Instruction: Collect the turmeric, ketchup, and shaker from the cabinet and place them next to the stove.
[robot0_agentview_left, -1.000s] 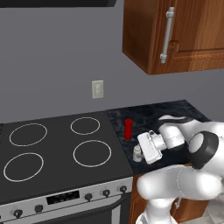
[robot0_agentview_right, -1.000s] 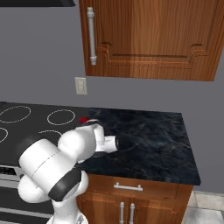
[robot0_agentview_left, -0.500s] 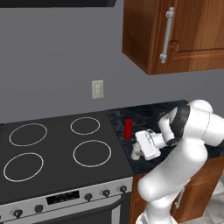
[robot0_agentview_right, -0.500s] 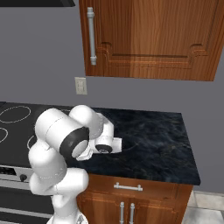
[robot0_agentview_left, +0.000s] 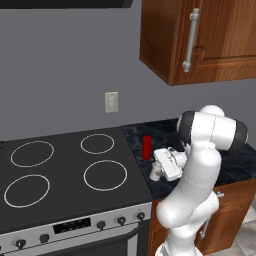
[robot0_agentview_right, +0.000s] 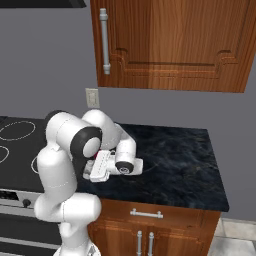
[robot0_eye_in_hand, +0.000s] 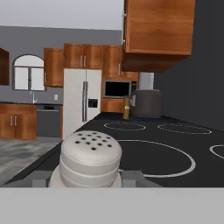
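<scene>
Shaker sits on the counter just right of the stove, near the ketchup, with the jaws narrow around it, grip-or-release I cannot tell, so I'd open fully and back out level to avoid tipping it; cabinet door shut, contents hidden.

A dark speckled stone counter is set beside the black glass cooktop. On it, near the cooktop edge, a slim red cylindrical bottle and a whitish tapered shaker are stood upright.
</scene>
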